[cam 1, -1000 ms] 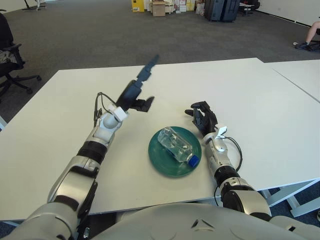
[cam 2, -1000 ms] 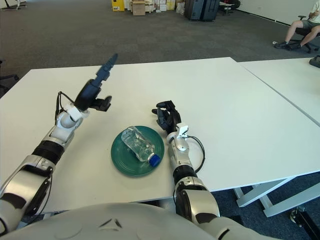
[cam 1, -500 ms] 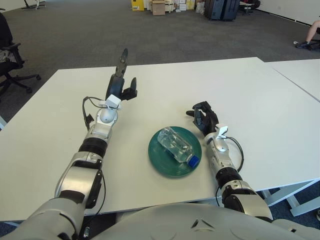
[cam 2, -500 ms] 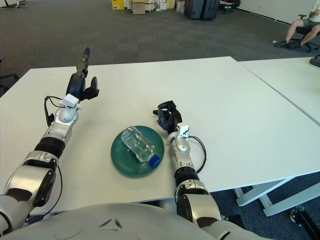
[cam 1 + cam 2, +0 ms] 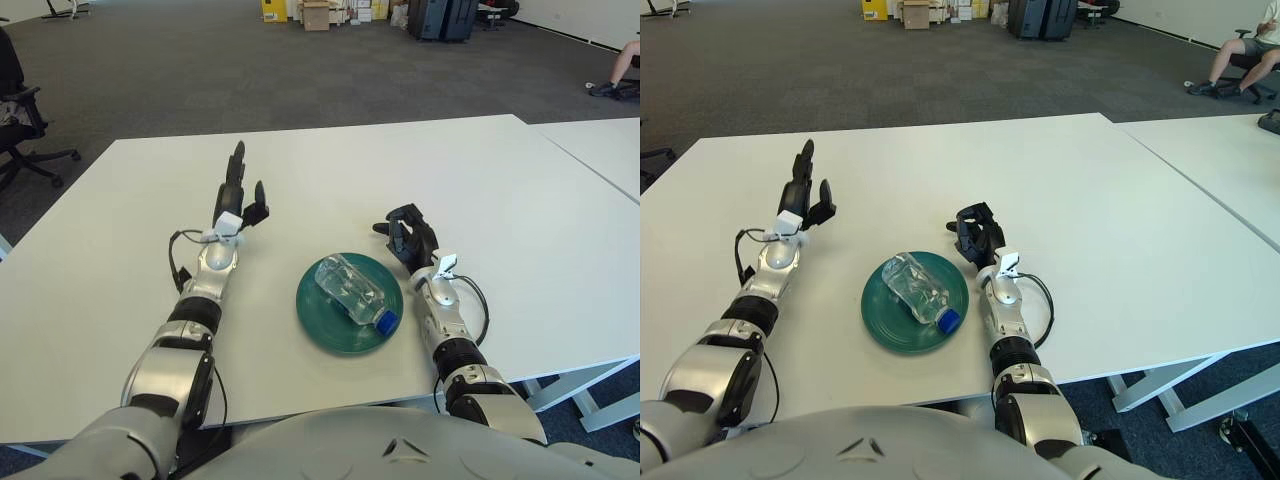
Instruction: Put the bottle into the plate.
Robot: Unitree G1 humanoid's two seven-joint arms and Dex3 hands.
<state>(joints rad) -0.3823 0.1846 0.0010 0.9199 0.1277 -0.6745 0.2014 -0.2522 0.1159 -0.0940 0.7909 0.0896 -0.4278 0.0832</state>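
A clear plastic bottle (image 5: pixel 352 290) with a blue cap (image 5: pixel 385 322) lies on its side in the dark green plate (image 5: pixel 322 322) near the table's front edge. My left hand (image 5: pixel 237 190) is open and empty, fingers spread, low over the table to the left of the plate and beyond it. My right hand (image 5: pixel 410 234) rests on the table just right of the plate, fingers curled, holding nothing.
The white table (image 5: pixel 500 190) stretches far behind the plate. A second white table (image 5: pixel 605 150) stands at the right. An office chair (image 5: pixel 20 110) stands at the far left, boxes and cases along the back, and a seated person (image 5: pixel 1240 55) at the far right.
My left hand has swung away from the plate to the left and come down toward the table. The bottle, plate and right hand have not moved.
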